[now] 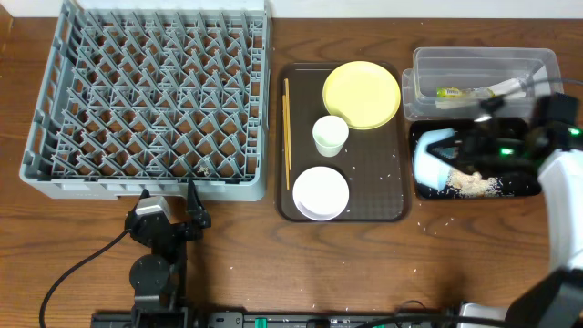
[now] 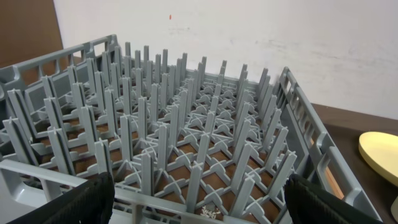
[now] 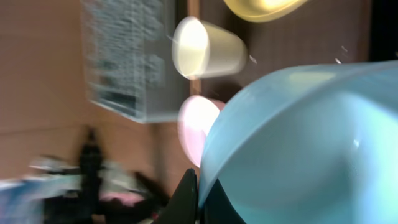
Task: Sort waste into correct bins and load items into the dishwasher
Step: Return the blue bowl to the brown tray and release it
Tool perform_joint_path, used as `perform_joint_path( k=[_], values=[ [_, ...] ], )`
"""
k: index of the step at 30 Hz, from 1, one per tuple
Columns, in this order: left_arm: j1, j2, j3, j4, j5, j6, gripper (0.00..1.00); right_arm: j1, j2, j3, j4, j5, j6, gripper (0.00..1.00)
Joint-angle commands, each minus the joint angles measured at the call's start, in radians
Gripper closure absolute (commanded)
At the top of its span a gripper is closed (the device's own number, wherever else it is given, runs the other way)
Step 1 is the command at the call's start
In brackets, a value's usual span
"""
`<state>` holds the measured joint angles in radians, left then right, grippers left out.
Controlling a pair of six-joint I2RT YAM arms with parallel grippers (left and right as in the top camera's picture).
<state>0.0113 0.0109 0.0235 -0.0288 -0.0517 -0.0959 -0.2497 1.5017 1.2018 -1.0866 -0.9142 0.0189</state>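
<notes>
My right gripper (image 1: 458, 148) is shut on the rim of a light blue bowl (image 1: 433, 161), tilted on its side over the black bin (image 1: 510, 189), where rice-like scraps (image 1: 474, 184) lie. In the right wrist view the blue bowl (image 3: 311, 143) fills the lower right of the frame, its rim pinched between my fingers (image 3: 198, 198). The brown tray (image 1: 393, 205) holds a yellow plate (image 1: 362, 94), a pale green cup (image 1: 330, 135), a white bowl (image 1: 320, 192) and chopsticks (image 1: 287, 132). The grey dishwasher rack (image 1: 150, 96) stands at left. My left gripper (image 1: 170, 221) is open at the rack's near edge (image 2: 199, 205).
A clear plastic bin (image 1: 480, 80) behind the black bin holds a wrapper-like item (image 1: 460, 92). Small white crumbs lie on the tray and on the wood table near the black bin. In the left wrist view the rack (image 2: 174, 130) is without dishes.
</notes>
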Motion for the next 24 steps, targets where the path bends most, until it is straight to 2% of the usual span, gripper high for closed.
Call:
perform_joint_path(
  k=[1,7,11,16,24],
  values=[
    [-0.002,-0.007,-0.019,-0.038,-0.019,0.013,0.11,0.220,-0.056,0.075,0.003,0.391,0.171,0.99],
    [-0.002,-0.007,-0.019,-0.038,-0.019,0.013,0.11,0.557,-0.037,0.120,0.016,0.784,0.366,0.99],
    [-0.002,-0.007,-0.019,-0.038,-0.019,0.013,0.11,0.680,0.023,0.120,0.023,0.868,0.424,0.99],
    [-0.002,-0.007,-0.019,-0.038,-0.019,0.013,0.11,0.740,0.138,0.120,0.025,0.888,0.456,0.99],
    [-0.002,-0.007,-0.019,-0.038,-0.019,0.013,0.11,0.753,0.300,0.120,0.046,0.887,0.456,0.99]
  ],
)
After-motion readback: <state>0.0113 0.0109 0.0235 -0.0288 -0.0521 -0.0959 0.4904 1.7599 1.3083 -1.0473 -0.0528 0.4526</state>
